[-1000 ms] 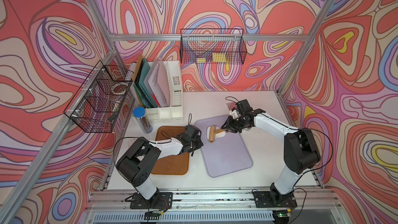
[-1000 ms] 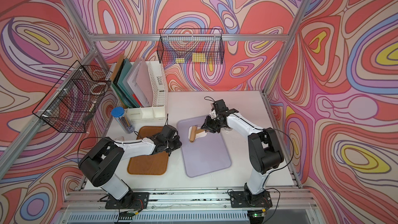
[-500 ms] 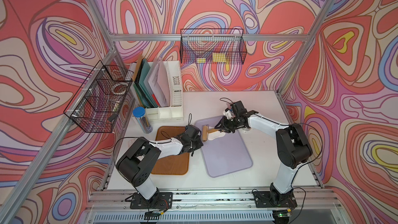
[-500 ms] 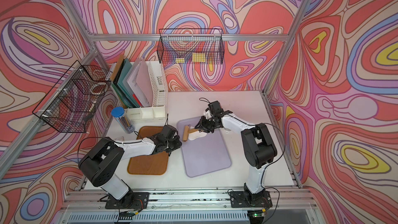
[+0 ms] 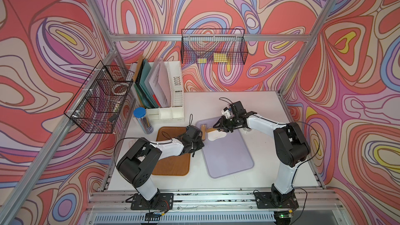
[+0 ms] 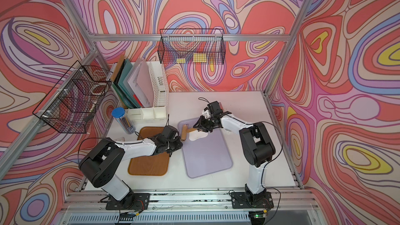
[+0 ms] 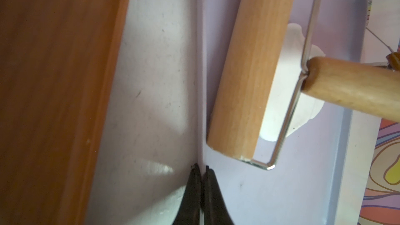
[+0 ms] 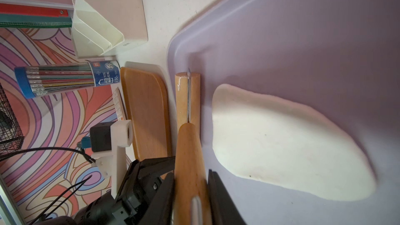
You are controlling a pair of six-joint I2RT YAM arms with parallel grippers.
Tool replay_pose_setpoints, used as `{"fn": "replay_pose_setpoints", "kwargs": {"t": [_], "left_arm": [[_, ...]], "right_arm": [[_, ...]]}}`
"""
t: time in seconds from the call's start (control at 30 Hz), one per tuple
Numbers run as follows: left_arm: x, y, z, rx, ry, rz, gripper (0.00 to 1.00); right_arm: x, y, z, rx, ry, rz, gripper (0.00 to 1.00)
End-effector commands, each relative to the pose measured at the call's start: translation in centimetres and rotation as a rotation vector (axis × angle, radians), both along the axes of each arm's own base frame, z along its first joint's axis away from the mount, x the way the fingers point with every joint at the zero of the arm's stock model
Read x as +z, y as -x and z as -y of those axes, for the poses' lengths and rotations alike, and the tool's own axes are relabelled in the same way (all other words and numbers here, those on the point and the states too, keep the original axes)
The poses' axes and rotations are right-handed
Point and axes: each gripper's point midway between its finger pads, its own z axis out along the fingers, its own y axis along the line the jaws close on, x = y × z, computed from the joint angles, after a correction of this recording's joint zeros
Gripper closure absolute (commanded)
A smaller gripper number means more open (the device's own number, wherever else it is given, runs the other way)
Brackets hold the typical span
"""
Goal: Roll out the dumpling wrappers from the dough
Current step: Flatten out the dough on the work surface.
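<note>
purple tray (image 5: 229, 159): left gripper (image 7: 200, 176) closed, apparently pinching its rim. dough (image 8: 281, 143) lay flattened, ragged, on the tray. roller (image 8: 187, 98) sat just off the dough beside that rim, handle clamped by right gripper (image 8: 190, 180). Risk: overrun strikes rim, tray slips.

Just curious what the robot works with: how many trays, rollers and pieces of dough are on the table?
Trays: 2, the purple tray and the wooden tray
Roller: 1
Dough: 1
Total: 4
</note>
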Motion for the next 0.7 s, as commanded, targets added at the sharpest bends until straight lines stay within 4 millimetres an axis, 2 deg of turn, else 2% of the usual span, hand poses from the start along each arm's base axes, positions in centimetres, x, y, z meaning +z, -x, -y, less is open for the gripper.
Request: {"fn": "replay_pose_setpoints", "kwargs": {"t": [0.0, 0.1, 0.2, 0.27, 0.33, 0.4, 0.53, 0.67], "left_arm": [[-1.5, 2.0, -0.4, -0.039, -0.044, -0.077, 1.00], [-1.4, 2.1, -0.6, -0.034, -0.051, -0.073, 1.00], [-1.4, 2.1, -0.7, -0.031, -0.054, -0.071, 1.00], [-1.4, 2.1, -0.6, -0.034, -0.049, -0.072, 1.00], [-1.4, 2.1, -0.5, -0.035, -0.047, -0.072, 1.00], [-1.5, 2.1, -0.5, -0.037, -0.047, -0.071, 1.00], [-1.4, 2.0, -0.4, -0.039, -0.045, -0.069, 1.00], [-1.4, 2.0, -0.4, -0.040, -0.041, -0.071, 1.00]], "right_arm": [[3.4, -2.4, 0.2, -0.031, 0.023, 0.152, 1.00], [6.5, -2.7, 0.8, -0.038, 0.026, 0.212, 1.00], [9.0, -2.0, 2.7, -0.070, 0.031, 0.238, 1.00], [8.4, -1.0, 5.1, -0.101, 0.088, 0.178, 1.00], [6.8, 0.6, 7.7, -0.115, 0.143, 0.083, 1.00], [5.4, 2.2, 9.2, -0.115, 0.163, 0.008, 1.00], [3.8, 4.3, 9.7, -0.089, 0.168, -0.041, 1.00], [3.3, 3.8, 9.3, -0.095, 0.140, -0.030, 1.00]]}}
